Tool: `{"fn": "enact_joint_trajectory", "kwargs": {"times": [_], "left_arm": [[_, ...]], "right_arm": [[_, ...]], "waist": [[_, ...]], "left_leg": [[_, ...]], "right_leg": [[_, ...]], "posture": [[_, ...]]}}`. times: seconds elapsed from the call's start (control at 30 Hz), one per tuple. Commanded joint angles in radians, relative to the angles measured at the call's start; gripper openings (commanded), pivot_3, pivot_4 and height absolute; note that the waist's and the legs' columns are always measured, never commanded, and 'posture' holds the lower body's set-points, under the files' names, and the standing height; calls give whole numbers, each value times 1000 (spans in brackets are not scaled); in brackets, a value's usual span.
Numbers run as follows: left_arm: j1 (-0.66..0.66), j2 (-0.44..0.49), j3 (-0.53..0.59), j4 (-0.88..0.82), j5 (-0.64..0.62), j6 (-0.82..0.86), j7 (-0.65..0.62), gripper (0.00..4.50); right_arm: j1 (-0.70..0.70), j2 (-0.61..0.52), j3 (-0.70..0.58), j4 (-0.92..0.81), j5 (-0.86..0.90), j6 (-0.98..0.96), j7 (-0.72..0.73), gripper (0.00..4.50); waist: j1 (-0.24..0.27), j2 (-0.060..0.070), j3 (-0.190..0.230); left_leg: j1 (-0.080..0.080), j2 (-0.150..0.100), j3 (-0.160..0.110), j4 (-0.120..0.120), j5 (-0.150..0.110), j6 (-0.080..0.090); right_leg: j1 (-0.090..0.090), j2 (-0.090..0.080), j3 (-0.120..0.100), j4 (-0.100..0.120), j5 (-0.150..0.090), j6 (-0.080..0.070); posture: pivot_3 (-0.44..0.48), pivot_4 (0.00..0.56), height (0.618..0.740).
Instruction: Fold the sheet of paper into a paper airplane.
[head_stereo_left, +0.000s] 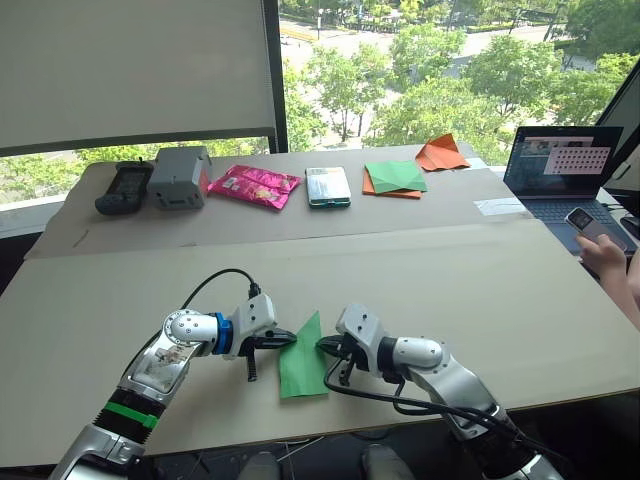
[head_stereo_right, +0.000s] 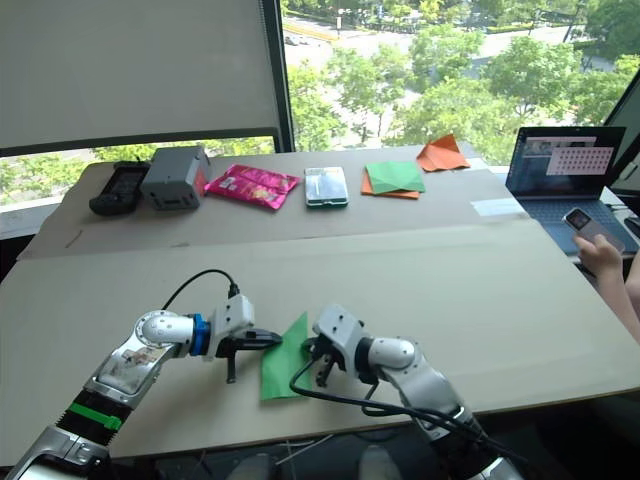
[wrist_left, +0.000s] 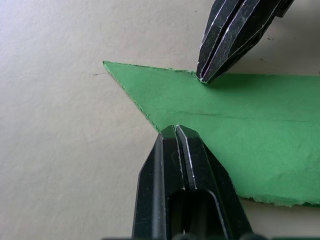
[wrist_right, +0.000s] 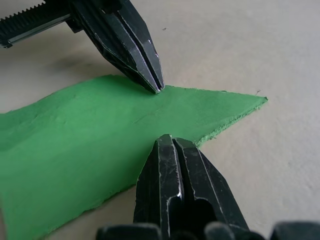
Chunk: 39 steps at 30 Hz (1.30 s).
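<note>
The sheet of paper (head_stereo_left: 302, 365) is bright green, folded to a narrow pointed shape with one crease along it, and lies flat near the table's front edge, point facing away from me. My left gripper (head_stereo_left: 290, 341) is shut, its tip touching the paper's left slanted edge (wrist_left: 240, 130). From the other side, my right gripper (head_stereo_left: 322, 345) is also shut and its tip meets the straight right edge (wrist_right: 100, 135). The two tips face each other across the pointed end. Whether either tip pinches the paper's edge is unclear.
Along the table's back lie a black device (head_stereo_left: 124, 187), a grey box (head_stereo_left: 178, 177), a pink packet (head_stereo_left: 254, 186), a small box with a whitish top, a darker green paper square (head_stereo_left: 394, 177) on orange paper, and an orange pointed paper shape (head_stereo_left: 441, 153). At right are a laptop (head_stereo_left: 560, 165) and a person's hand (head_stereo_left: 603, 255).
</note>
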<state>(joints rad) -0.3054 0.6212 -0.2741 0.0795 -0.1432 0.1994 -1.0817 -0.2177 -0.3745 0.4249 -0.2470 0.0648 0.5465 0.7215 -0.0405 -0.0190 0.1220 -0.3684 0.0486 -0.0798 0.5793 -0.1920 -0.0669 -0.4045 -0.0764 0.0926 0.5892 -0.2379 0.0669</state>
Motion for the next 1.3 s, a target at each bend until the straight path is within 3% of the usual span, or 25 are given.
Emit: {"fn": "enact_joint_trajectory", "kwargs": {"times": [0.03,1.3], "left_arm": [[24,9,-34,37,48,17,1,41],[24,9,-40,38,49,16,-6,41]], "right_arm": [[34,-21,37,-15,23,58,38,0],[138,-144,78,-153,130,157,95,0]], "waist": [[0,0,0],[0,-2,1]], "left_leg": [[0,0,0,0,0,0],[-1,0,1,0,0,-1]], "right_leg": [[0,0,0,0,0,0],[1,-1,0,-10,0,0]], "posture": [[0,150,732],[0,150,732]]}}
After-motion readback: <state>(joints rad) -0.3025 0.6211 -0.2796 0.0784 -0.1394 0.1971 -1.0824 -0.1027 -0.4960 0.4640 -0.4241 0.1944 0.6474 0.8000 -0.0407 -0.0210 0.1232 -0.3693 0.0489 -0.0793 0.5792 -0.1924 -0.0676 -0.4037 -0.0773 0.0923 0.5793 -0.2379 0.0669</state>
